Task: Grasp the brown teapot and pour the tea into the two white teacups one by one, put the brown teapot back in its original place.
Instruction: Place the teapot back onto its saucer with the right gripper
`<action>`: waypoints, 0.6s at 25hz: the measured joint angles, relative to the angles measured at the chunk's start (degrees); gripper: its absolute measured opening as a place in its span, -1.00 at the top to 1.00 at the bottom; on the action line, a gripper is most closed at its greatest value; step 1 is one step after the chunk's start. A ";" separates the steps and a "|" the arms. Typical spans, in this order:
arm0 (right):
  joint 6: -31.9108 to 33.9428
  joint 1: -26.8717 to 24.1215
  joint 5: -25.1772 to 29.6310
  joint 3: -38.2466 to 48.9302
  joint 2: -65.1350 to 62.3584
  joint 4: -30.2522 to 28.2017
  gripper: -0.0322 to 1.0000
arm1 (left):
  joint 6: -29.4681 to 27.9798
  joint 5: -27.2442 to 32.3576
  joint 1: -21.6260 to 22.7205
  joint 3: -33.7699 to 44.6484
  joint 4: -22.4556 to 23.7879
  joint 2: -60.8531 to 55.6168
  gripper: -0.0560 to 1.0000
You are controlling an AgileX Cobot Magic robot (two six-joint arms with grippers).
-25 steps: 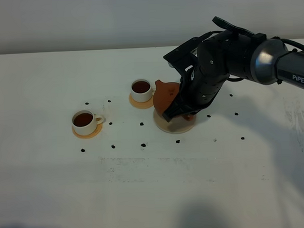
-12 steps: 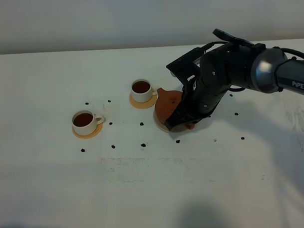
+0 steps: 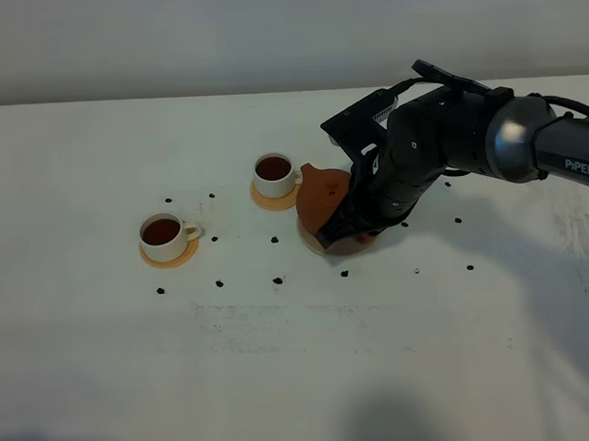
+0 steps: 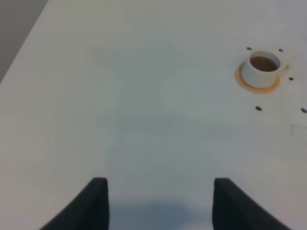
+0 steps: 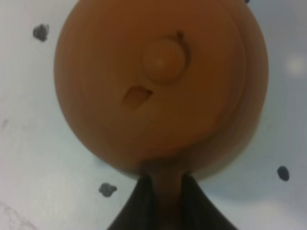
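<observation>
Right wrist view: my right gripper [image 5: 163, 191] pinches the handle of the brown teapot [image 5: 158, 81], which hangs straight ahead over the beige disc [image 3: 315, 241]. I judge lowering comes next; left gripper [image 4: 158, 201] idles wide.

Brown teapot [image 3: 324, 193], lid on, sat mid-frame over the beige disc [image 3: 315, 242]. Two white teacups [image 3: 273, 170] [image 3: 163, 233], both full, stood on coasters left of it.

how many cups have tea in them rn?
2. One white teacup sits on its coaster at the table's left; the other white teacup sits on its coaster just left of the brown teapot. Both show dark tea. None appear hidden.
</observation>
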 joint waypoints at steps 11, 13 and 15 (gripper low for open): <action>0.04 0.00 0.02 0.00 1.62 0.37 0.76 | 0.00 0.00 0.00 0.00 0.00 0.00 -0.05; 0.04 0.00 0.02 0.00 1.62 0.38 0.76 | 0.00 0.00 0.00 0.00 0.00 0.00 -0.05; 0.04 0.00 0.14 0.00 1.62 0.38 0.76 | 0.00 0.00 0.00 0.00 0.00 0.00 -0.05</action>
